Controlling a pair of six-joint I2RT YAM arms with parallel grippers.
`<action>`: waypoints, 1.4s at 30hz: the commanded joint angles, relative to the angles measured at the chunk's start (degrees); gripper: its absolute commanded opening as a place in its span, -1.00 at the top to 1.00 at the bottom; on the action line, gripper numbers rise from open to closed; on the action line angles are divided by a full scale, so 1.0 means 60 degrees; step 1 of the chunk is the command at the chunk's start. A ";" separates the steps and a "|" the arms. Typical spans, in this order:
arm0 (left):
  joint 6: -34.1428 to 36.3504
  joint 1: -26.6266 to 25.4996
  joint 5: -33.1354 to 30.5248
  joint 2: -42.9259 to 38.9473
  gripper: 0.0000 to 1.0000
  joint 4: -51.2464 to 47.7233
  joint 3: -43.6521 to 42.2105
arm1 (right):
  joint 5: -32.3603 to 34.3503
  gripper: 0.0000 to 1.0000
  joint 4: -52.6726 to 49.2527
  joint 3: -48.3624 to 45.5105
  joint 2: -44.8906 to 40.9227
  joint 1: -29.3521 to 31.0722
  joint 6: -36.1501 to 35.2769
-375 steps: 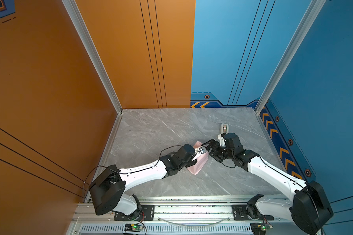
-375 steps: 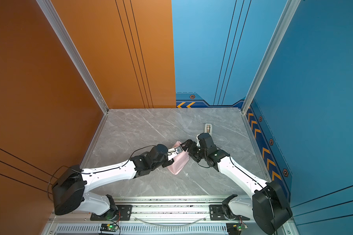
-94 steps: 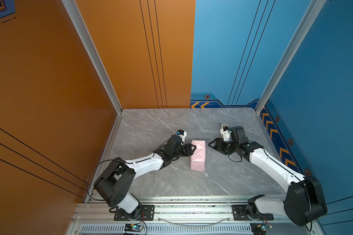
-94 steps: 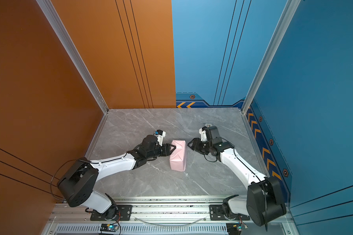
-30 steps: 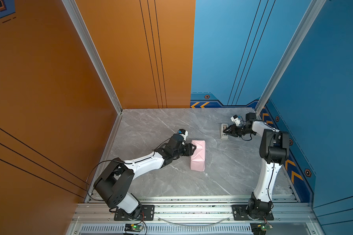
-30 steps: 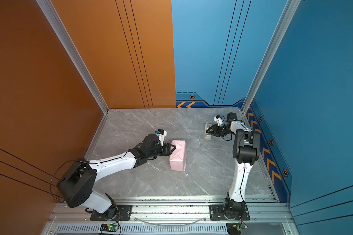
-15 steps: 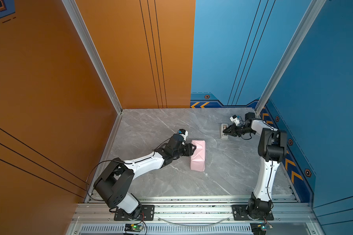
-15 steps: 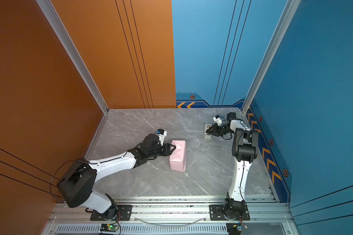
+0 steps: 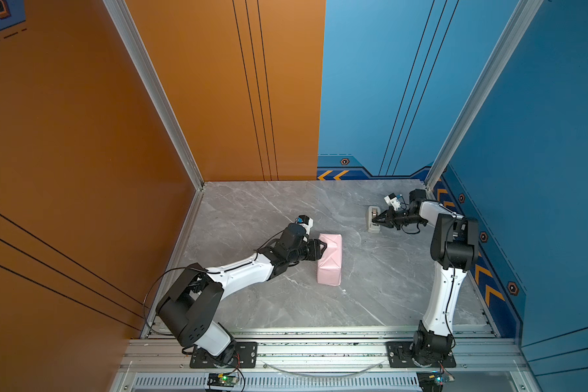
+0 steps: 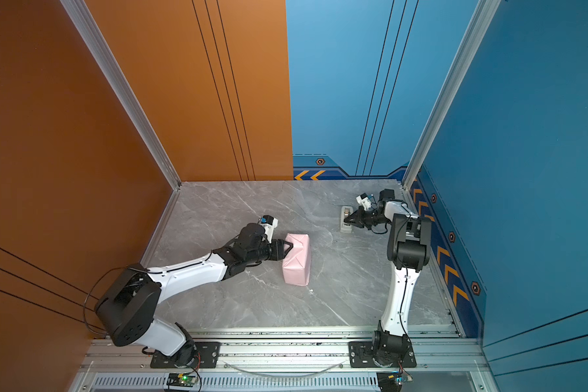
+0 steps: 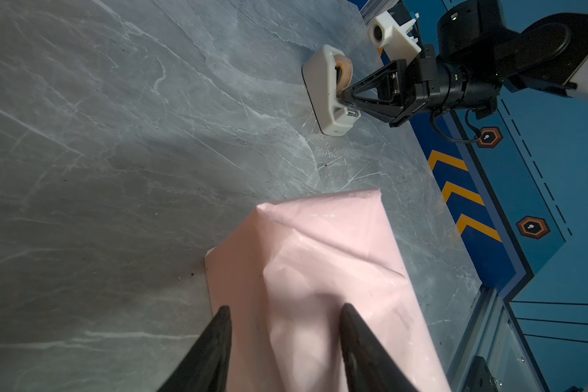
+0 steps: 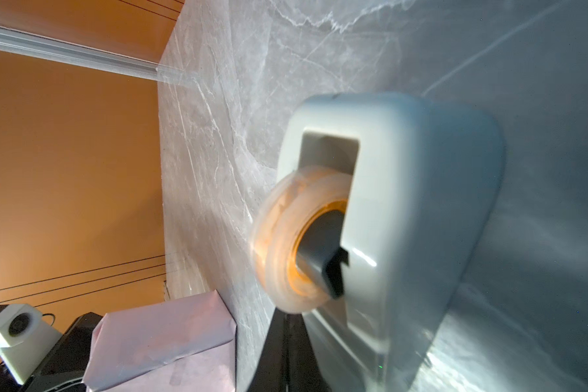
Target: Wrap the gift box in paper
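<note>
The gift box is hidden inside the paper [image 9: 330, 259], a pale pink folded parcel lying mid-table, seen in both top views [image 10: 297, 261]. My left gripper [image 9: 322, 248] is part shut. Its fingertips [image 11: 223, 317] hold the parcel at its left side, toward the back, over the folded flaps [image 11: 319, 264]. My right gripper [image 9: 375, 220] is at the back right with its jaws shut. Its tips meet at the front of the white tape dispenser [image 11: 323, 85], just below the tape roll [image 12: 286, 244]. Whether tape lies between the tips cannot be told.
The dispenser [image 10: 345, 212] stands close to the blue right wall [image 9: 472, 237]. Grey marble table [image 9: 252, 210] lies between parcel and dispenser. An aluminium rail [image 9: 319, 334] runs along the front edge, with both arm bases bolted to it.
The right gripper's jaws have closed at the tape dispenser, after the arm swung there from beside the parcel. The left gripper and parcel have turned but stayed in about the same place.
</note>
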 commanded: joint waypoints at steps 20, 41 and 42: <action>0.0453 -0.0022 -0.0607 0.0414 -0.03 -0.1980 -0.0467 | -0.0330 1.00 0.2731 -0.3639 -0.2997 -0.0247 0.3118; 0.0519 -0.0137 -0.0617 0.0478 -0.03 -0.1989 -0.0365 | 0.0445 1.00 0.7399 -0.7339 -0.3504 -0.0287 0.5463; 0.0535 -0.0131 -0.0627 0.0479 -0.03 -0.1998 -0.0351 | 0.0505 1.00 0.7543 -0.7384 -0.3409 -0.0277 0.5543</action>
